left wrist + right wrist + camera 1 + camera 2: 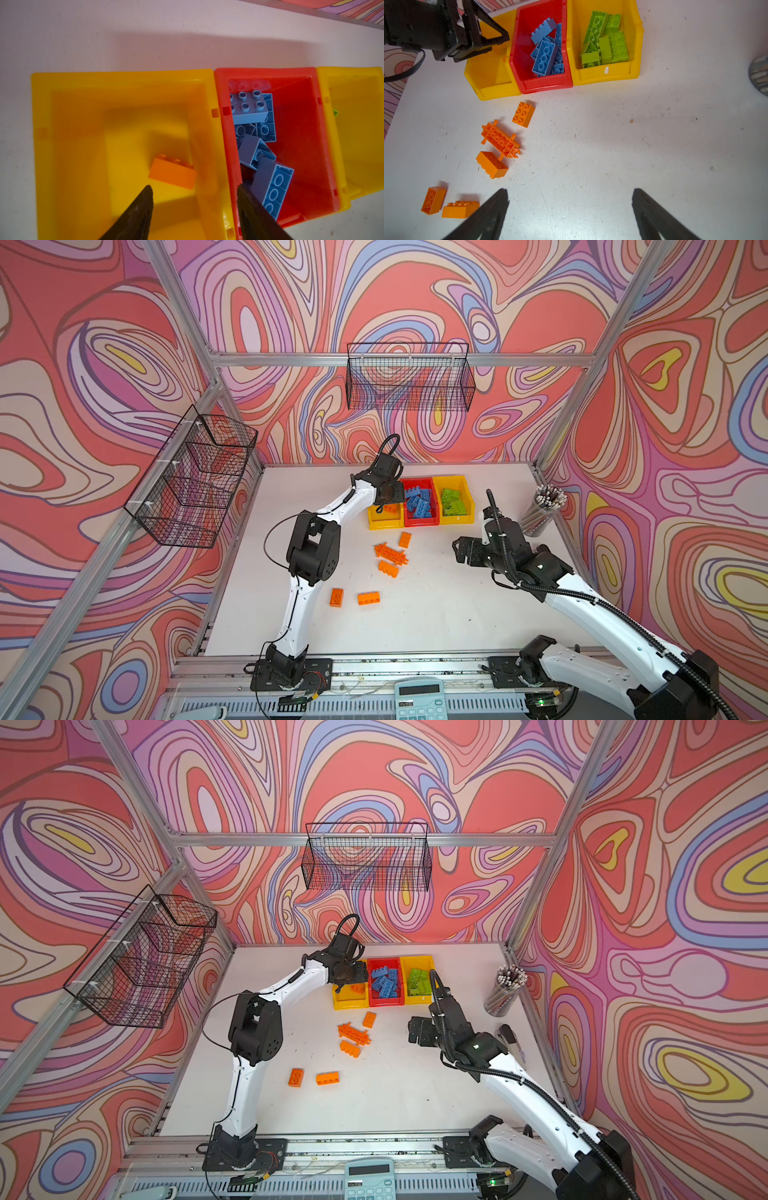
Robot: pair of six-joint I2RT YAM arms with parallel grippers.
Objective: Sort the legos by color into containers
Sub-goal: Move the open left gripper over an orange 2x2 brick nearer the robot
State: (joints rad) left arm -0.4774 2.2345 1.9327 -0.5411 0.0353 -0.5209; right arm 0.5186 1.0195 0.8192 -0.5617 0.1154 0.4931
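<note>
Three containers stand in a row at the back: a yellow bin, a red bin with several blue legos, and a yellow bin with several green legos. My left gripper hangs open over the left yellow bin. One orange brick lies loose on that bin's floor, just beyond the fingertips. Several orange legos lie on the table, among them a jagged assembly and a brick. My right gripper is open and empty above bare table, right of them.
A clear cup of pencils stands at the right edge of the table. Black wire baskets hang on the back wall and the left wall. A calculator lies in front of the table's near rail.
</note>
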